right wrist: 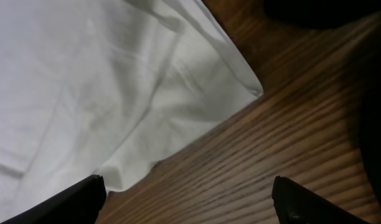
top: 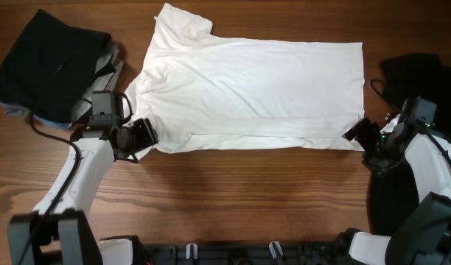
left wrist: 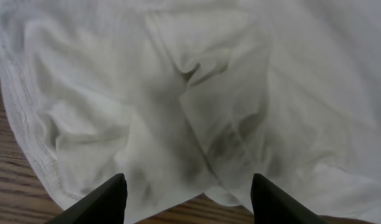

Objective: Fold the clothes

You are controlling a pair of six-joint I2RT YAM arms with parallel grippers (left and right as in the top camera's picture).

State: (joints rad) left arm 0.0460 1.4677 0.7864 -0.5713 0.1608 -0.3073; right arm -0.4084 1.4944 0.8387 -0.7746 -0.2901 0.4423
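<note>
The left gripper (top: 142,137) sits at the shirt's 8 o'clock corner. Its fingers (left wrist: 103,202) are wide apart and hold nothing. The right gripper (top: 356,133) is open too, at the 4 o'clock corner. The white T-shirt (top: 247,88) lies flat mid-table (top: 233,191). Dark clothes (top: 45,66) sit piled at 10 o'clock.
</note>
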